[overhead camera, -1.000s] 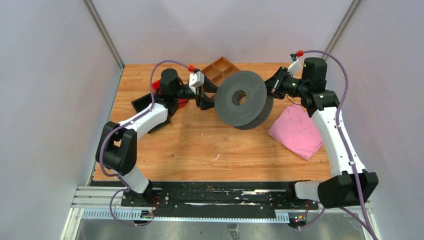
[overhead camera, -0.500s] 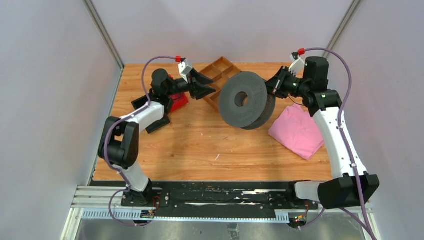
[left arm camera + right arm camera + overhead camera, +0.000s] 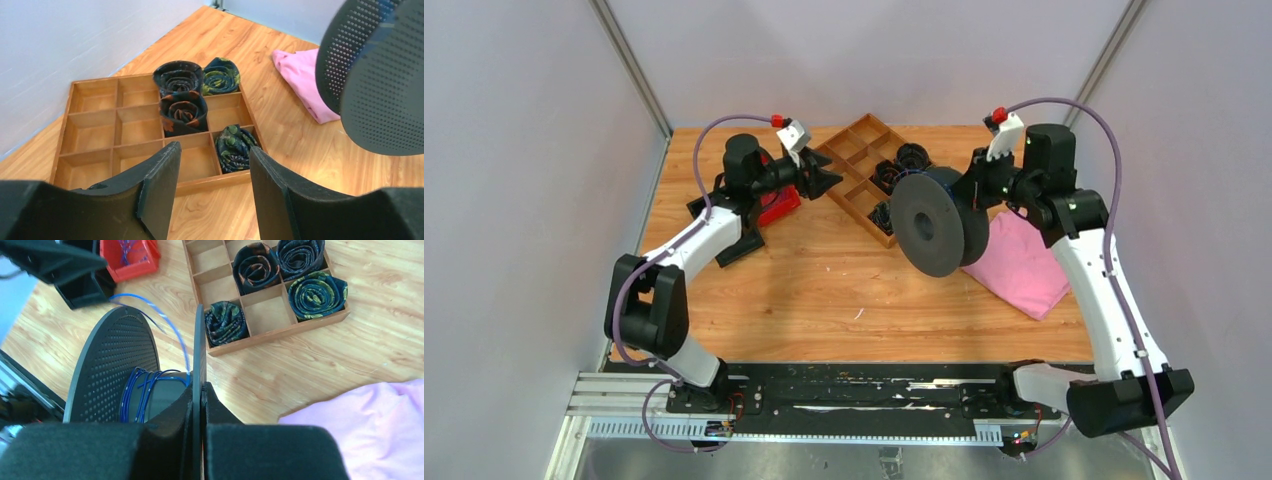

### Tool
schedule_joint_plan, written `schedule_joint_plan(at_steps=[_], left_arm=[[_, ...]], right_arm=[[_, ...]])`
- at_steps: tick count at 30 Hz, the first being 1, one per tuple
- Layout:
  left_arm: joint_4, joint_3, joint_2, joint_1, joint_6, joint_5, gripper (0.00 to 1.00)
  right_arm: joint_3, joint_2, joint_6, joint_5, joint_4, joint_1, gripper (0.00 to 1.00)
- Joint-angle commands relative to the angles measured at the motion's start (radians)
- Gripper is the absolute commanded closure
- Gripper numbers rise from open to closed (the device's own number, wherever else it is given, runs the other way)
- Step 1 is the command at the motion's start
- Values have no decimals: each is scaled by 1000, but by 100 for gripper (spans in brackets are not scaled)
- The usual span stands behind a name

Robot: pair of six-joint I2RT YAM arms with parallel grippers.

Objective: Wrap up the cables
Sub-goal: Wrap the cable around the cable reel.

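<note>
While between two fingers (image 3: 220,412), one spool (image 3: 112,365).

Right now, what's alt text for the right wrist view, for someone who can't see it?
The right hand is shut on one flange of a dark grey perforated spool, with thin blue cable wound on its core. Beyond lie a wooden divided tray holding four dark rolls and a pink cloth.
</note>
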State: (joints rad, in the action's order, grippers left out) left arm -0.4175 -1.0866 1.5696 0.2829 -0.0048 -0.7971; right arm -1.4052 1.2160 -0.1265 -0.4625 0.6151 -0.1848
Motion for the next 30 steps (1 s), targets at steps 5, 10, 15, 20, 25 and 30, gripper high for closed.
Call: schedule_joint_plan(at_steps=[5,10,15,20,25,30], left_arm=[[40,52,-105,41,30,81,42],[49,90,-161,61,6,-5,42],[50,141,-234,84,6,-86,38],[56,86,-224,96,-184,-153,38],[135,29,-201,146,-266,-149,38],[229,-4,-182,229,-233,-128,37]], right_arm=[[105,-110,416,-64,0,-50,99],[106,-91,513,-111,33,-50,99],[93,-75,482,-116,36,-49,99],[88,-58,457,-60,32,-50,99],[87,-38,426,12,19,-51,99],[72,-21,392,58,27,-51,99]])
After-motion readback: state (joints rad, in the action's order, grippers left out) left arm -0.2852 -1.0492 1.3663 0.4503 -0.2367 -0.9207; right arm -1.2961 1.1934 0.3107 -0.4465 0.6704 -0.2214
